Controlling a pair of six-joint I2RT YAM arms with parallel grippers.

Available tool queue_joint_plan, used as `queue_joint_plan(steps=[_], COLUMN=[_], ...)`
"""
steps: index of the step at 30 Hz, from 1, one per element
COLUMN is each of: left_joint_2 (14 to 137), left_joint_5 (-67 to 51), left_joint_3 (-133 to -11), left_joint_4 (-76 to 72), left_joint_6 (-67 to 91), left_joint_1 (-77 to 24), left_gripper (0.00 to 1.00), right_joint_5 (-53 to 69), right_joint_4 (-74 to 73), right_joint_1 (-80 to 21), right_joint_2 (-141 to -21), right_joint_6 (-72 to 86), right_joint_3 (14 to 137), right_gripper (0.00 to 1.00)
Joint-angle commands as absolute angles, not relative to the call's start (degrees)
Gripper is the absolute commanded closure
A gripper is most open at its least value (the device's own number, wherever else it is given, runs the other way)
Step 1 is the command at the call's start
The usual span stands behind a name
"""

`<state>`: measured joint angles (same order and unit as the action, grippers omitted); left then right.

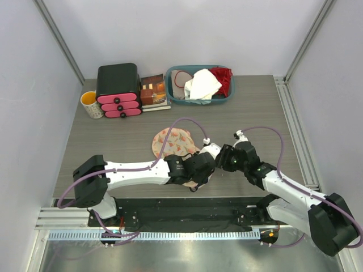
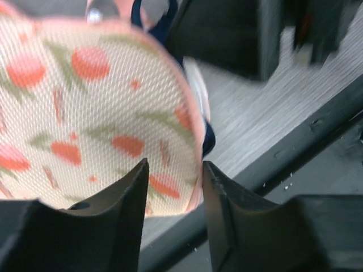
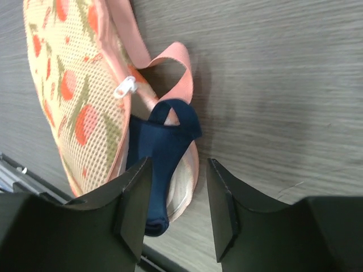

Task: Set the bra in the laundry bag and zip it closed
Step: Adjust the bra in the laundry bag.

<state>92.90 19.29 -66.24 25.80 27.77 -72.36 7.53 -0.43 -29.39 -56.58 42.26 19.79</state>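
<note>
Bra (image 3: 161,144) lies half inside laundry bag (image 3: 79,85) on table (image 3: 272,85), end poking out. Left pincer (image 2: 173,170) and right pincer (image 3: 176,167) both apart, empty. Stuffing step; next tuck it in, then zip.

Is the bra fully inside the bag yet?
No, in the right wrist view a dark blue part of the bra pokes out of the bag through its unzipped edge.

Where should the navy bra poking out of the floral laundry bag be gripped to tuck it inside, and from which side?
Grip the bra at its protruding folded end, coming from the open edge of the laundry bag, where the right gripper hangs with jaws open. Only that end shows; the rest is probably inside the pouch.
</note>
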Motion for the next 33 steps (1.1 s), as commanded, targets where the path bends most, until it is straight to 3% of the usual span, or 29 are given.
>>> queue_joint_plan(steps=[1, 5, 9, 12, 15, 18, 22, 29, 33], left_joint_2=[86.8, 83.9, 82.2, 81.7, 81.6, 82.9, 85.0, 87.8, 89.7], left_joint_5=[17.8, 17.5, 18.1, 18.8, 21.3, 26.4, 25.2, 28.1, 35.1], left_joint_3=[-61.6, -58.5, -51.3, -47.0, -45.2, -46.4, -46.3, -48.3, -51.9], left_joint_4=[21.9, 19.4, 13.1, 8.9, 8.5, 13.4, 14.8, 20.6, 26.4], left_joint_6=[33.8, 38.2, 44.6, 50.3, 53.9, 54.8, 54.0, 50.9, 46.4], left_joint_1=[-73.3, -75.2, -76.6, -76.6, -76.5, -75.6, -72.1, -68.1, -67.5], left_gripper=[0.54, 0.55, 0.63, 0.69, 0.64, 0.50, 0.50, 0.50, 0.52], right_joint_5=[8.0, 13.2, 13.2, 15.8, 17.5, 24.8, 27.8, 29.4, 30.8], right_joint_4=[3.9, 5.0, 2.1, 1.4, 5.1, 9.7, 15.6, 21.0, 27.4], right_joint_1=[-27.2, -22.2, -18.8, -18.8, -18.8, -18.9, -19.9, -21.5, -22.8], right_joint_2=[-59.1, -61.7, -61.8, -68.4, -74.7, -85.8, -95.6, -96.2, -90.1], right_joint_6=[39.2, 38.3, 36.6, 35.3, 35.0, 36.7, 40.3, 44.0, 48.0], right_joint_3=[22.1, 22.8, 26.5, 32.6, 36.8, 42.1, 44.1, 39.3, 31.7], right_gripper=[0.50, 0.48, 0.43, 0.39, 0.39, 0.45, 0.55, 0.63, 0.67])
